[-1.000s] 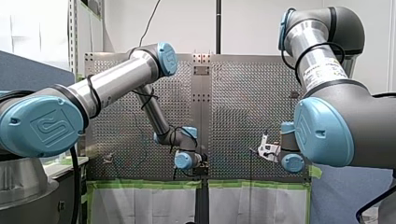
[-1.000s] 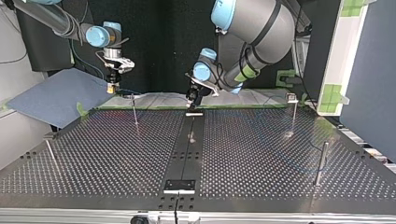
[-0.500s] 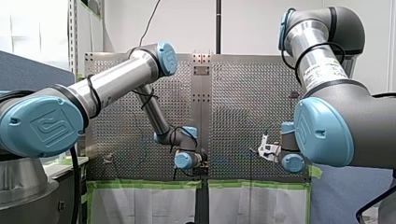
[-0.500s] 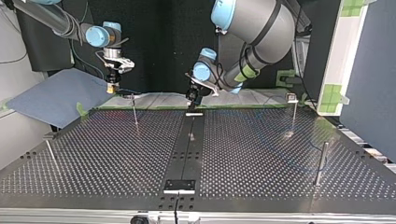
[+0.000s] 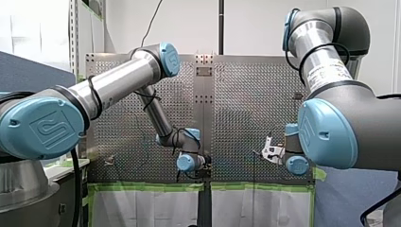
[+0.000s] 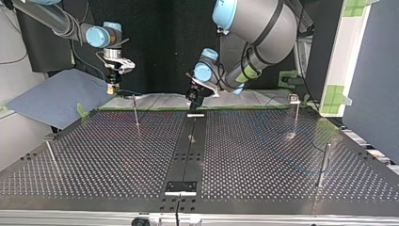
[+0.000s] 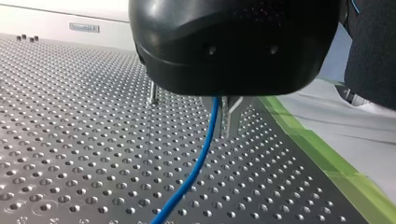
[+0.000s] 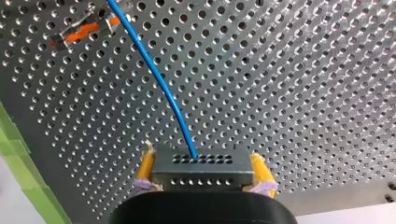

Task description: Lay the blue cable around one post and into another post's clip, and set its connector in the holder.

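At the top view's 10 o'clock, the right tool (image 6: 112, 89) is clamped on the connector (image 8: 201, 170). The cable (image 7: 196, 163) passes under the left tool (image 6: 193, 100) at 12 o'clock, whose grip cannot be read. Routing appears to be in hand; next, probably loop the post (image 6: 135, 111).

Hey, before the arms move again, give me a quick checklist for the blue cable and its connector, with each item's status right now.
1. Grip: ok, right end effector clamps the connector between its yellow pads.
2. Kinks: ok, blue cable runs in one smooth curve from the connector toward the orange clip.
3. Clip seating: cannot tell, the cable passes the clip's end and its seating does not show.
4. Second hold: cannot tell, the cable emerges from under the black body of the left end effector.
5. Placement: not ok, the connector is held off the perforated table.
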